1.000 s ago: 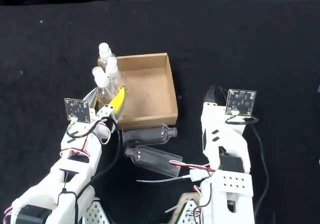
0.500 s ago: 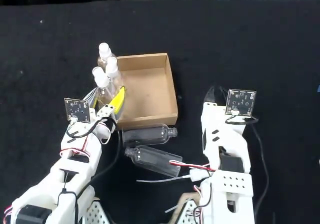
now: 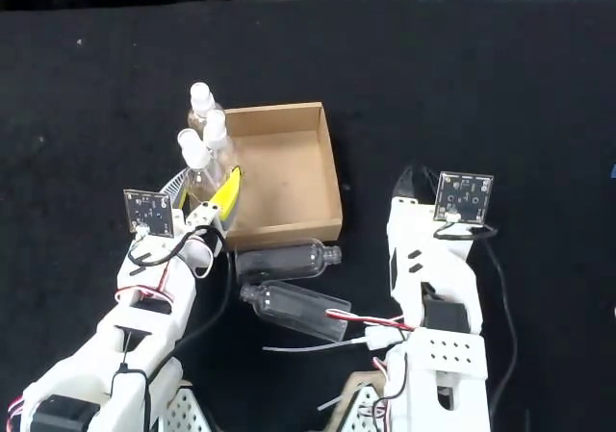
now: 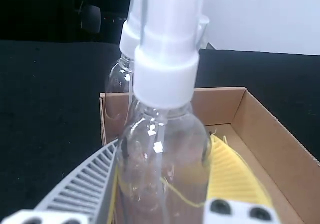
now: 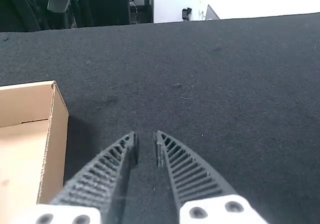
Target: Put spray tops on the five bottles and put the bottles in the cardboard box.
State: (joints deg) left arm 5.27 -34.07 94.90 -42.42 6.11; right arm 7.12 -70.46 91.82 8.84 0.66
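The cardboard box (image 3: 287,174) lies open at mid-table. Three clear bottles with white spray tops stand along its left wall. My left gripper (image 3: 205,188) is shut on the nearest of them, the capped bottle (image 4: 161,160), which sits upright between the grey and the yellow finger. Its spray top (image 4: 167,49) is seated on the neck, and a second capped bottle (image 4: 122,69) stands just behind. Two uncapped bottles (image 3: 287,259) (image 3: 294,309) lie on their sides in front of the box. My right gripper (image 5: 145,140) hovers above the black table right of the box, jaws nearly together and holding nothing.
The box wall (image 5: 52,129) is close to my right gripper's side. Red and white cables (image 3: 361,324) run across the lower lying bottle toward the right arm's base. Black tabletop stretches free to the right and far side.
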